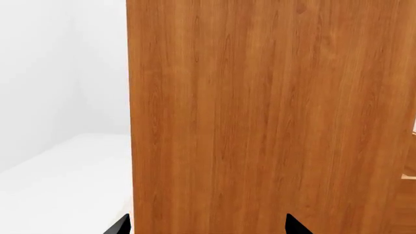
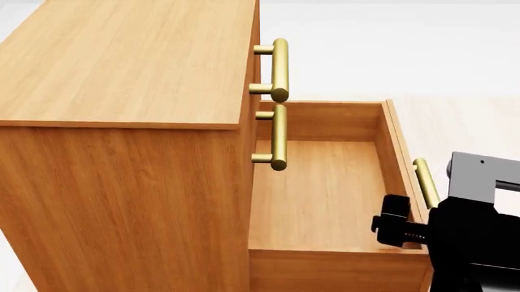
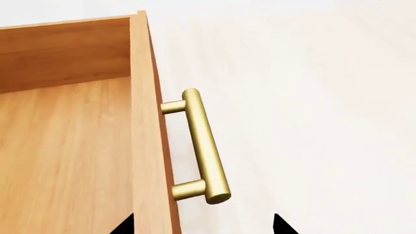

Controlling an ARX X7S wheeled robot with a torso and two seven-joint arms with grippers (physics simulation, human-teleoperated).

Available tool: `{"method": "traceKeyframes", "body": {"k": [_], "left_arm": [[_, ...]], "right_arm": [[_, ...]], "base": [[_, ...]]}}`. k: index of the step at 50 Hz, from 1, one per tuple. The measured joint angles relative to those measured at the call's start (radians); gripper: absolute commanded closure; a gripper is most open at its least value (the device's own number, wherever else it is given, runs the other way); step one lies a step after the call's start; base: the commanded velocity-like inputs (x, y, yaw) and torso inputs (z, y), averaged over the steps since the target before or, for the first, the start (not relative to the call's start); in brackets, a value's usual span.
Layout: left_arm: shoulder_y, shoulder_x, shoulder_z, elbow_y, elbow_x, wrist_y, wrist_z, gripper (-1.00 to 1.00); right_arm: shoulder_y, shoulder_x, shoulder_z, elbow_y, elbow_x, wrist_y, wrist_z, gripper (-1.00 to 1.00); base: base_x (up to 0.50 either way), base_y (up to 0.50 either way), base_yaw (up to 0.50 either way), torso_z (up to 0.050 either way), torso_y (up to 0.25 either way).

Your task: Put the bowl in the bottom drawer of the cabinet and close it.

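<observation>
Cabinet (image 2: 122,152) of orange-brown wood grain fills the left of the head view, and its plain side panel is faced closely in the left wrist view. The bottom drawer (image 2: 325,188) is pulled well out of it and its floor is seen bare; the two upper drawers are shut, their brass handles (image 2: 279,68) stacked one above the other. The drawer's own brass bar handle (image 3: 202,146) is mounted on two posts on the front panel. The right gripper (image 3: 202,225) is held just short of that handle, astride the panel's top edge, with only two dark fingertips shown apart and nothing between them. The left gripper (image 1: 206,225) is likewise seen spread and empty beside the cabinet side.

The bowl is not seen in any view, so its place cannot be given. It is judged light, rigid, glazed and therefore slippery, and breakable if dropped; a pinch over the rim, one finger inside and one outside, is likely the surest hold. The drawer is judged stiff and easily pushed shut by its front.
</observation>
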State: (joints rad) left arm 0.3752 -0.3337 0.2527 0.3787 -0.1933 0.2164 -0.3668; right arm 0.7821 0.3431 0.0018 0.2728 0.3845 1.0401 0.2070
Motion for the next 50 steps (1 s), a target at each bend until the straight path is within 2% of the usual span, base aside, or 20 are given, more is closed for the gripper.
{"method": "traceKeyframes", "body": {"k": [27,50], "left_arm": [[-0.005,-0.009,0.007,0.003,-0.007,-0.004,-0.008,-1.0],[-0.008,-0.014,0.013,-0.006,-0.01,0.006,-0.012,-1.0]], "right_arm": [[-0.056,0.059,0.036,-0.36,-0.035,-0.044,0.023,-1.0],[-0.057,0.072,0.125,-0.423,-0.063,-0.067,0.111,-1.0]], "base": [[0.0,0.0,0.0,0.0,0.0],[0.0,0.0,0.0,0.0,0.0]]}}
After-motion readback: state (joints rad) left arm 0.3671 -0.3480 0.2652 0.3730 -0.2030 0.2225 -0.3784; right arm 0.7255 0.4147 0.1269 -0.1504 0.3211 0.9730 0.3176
